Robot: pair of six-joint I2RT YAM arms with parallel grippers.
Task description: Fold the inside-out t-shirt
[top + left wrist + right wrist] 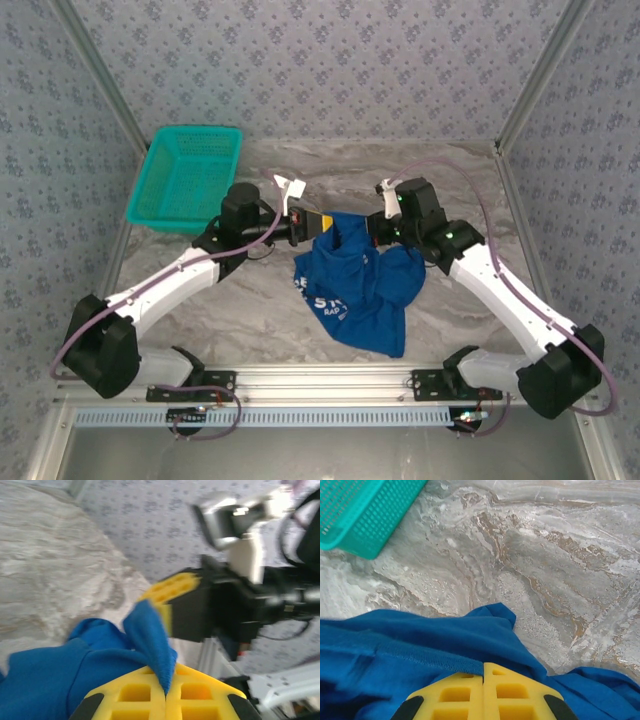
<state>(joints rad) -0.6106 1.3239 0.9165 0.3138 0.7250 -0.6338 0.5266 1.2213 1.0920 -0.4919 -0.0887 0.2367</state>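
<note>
Spotted the basket point(185, 178) far left on the surface point(470, 170), well clear of things. Found the left fingers point(145, 682) clamped shut on an edge of the shirt point(355, 285), bunched mid-surface between both arms. Caught the right fingers point(470, 682) closed on blue cloth too. Looked like the spreading-out step. Needed to let go with the right fingers and regrip nearer the left ones, keep the left grip shut, and watch for slipping or twisting.

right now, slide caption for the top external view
Both arms' jaws shut on the far edge of the blue t-shirt, the rest draped on the marble table, teal basket far left.
</note>
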